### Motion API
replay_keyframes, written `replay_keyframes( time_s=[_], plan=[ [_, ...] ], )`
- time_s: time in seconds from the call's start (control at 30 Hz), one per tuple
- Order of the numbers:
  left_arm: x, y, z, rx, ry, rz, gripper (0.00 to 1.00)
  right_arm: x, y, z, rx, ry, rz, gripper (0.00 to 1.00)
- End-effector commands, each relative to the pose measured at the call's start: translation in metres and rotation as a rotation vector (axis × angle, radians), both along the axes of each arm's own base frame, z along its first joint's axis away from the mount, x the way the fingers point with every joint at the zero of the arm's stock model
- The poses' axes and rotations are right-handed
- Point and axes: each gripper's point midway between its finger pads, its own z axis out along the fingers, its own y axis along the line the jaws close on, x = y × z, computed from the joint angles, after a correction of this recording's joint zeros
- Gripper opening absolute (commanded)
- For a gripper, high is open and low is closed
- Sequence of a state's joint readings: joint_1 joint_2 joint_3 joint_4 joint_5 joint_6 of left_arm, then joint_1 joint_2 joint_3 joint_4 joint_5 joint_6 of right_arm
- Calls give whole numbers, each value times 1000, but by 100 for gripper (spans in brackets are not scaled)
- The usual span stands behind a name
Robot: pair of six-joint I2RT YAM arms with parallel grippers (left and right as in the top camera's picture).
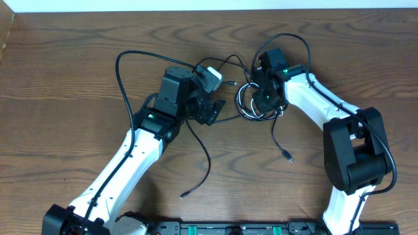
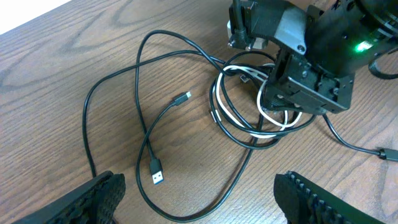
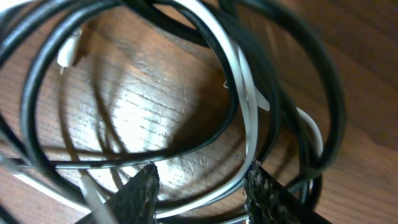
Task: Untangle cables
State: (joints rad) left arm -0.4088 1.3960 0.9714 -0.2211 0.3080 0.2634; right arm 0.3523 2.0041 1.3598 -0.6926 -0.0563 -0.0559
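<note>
A knot of thin black and white cables (image 1: 250,101) lies coiled on the wooden table, right of centre. My right gripper (image 1: 262,106) is down over that coil. In its wrist view the white cable (image 3: 249,106) and a black cable (image 3: 37,74) run across the gap of my right gripper (image 3: 199,186), whose fingers stand apart without pinching them. My left gripper (image 1: 214,112) hovers just left of the knot, wide open (image 2: 199,196). Between its fingers (image 2: 93,199) lies a black loop with a USB plug (image 2: 158,175), untouched. The same view shows the coil (image 2: 245,109) under the right gripper.
One loose black cable trails toward the front and ends in a plug (image 1: 185,194). A second plug end (image 1: 288,156) lies right of centre. A long black loop (image 1: 124,72) arcs behind the left arm. The table's far edge (image 1: 196,9) runs along the top.
</note>
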Motion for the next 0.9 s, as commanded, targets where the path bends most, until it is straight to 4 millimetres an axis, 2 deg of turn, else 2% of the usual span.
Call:
replay_keyframes(
  time_s=[0.0, 0.17, 0.27, 0.4, 0.53, 0.6, 0.87],
  plan=[
    [1, 0, 1, 9, -8, -7, 82, -8, 0, -9, 8, 19, -27, 43],
    [1, 0, 1, 9, -8, -7, 82, -11, -1, -14, 6, 23, -27, 39],
    [1, 0, 1, 9, -8, -7, 82, -10, -1, -14, 7, 20, -26, 33],
    [1, 0, 1, 9, -8, -7, 82, -10, 0, -14, 8, 17, -27, 16],
    [1, 0, 1, 9, -8, -7, 82, -10, -1, -14, 7, 17, -27, 14],
    [1, 0, 1, 9, -8, -7, 82, -10, -1, -14, 7, 17, -27, 1],
    [1, 0, 1, 9, -9, -6, 82, -12, -2, -12, 2, 32, -39, 1]
  ],
)
